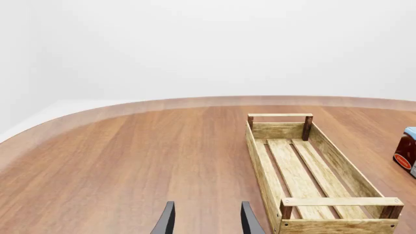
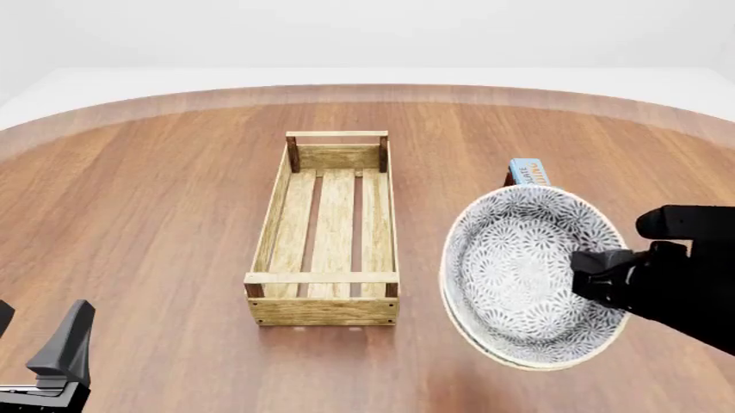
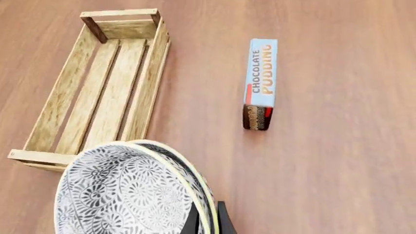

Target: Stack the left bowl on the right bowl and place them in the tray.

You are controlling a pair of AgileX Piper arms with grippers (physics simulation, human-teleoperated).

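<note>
Wood-grain counter point(image 2: 172, 215) with a rounded far edge, plain white backdrop behind. Tray point(image 2: 329, 231) sits mid-counter, long axis running away from the arms, slatted bottom bare, nothing in it.

Two patterned bowls nested — upper bowl point(image 2: 526, 262) inside lower bowl point(image 2: 540, 360), only a sliver of the lower rim showing along the near edge in the front view. Stack tilted, inside facing up and toward the camera, off to the tray's right and apart from it; looks lifted off the counter, but contact underneath can't be confirmed. Same stack in the right wrist view point(image 3: 130, 190), both rims visible side by side.

Right gripper point(image 2: 588, 275) on the stack's right rim — fingers point(image 3: 221, 222) clamped over both rims, dark tips showing at the edge in the wrist view.

Left gripper point(image 1: 206, 222) low at the near-left of the counter, well clear of tray and bowls. Fingers point(image 1: 166, 219) apart, nothing between them.

Blue-and-red "Chocolate Pudding" carton point(image 3: 260, 83) standing upright beyond the bowls, right of the tray, touching neither.
</note>
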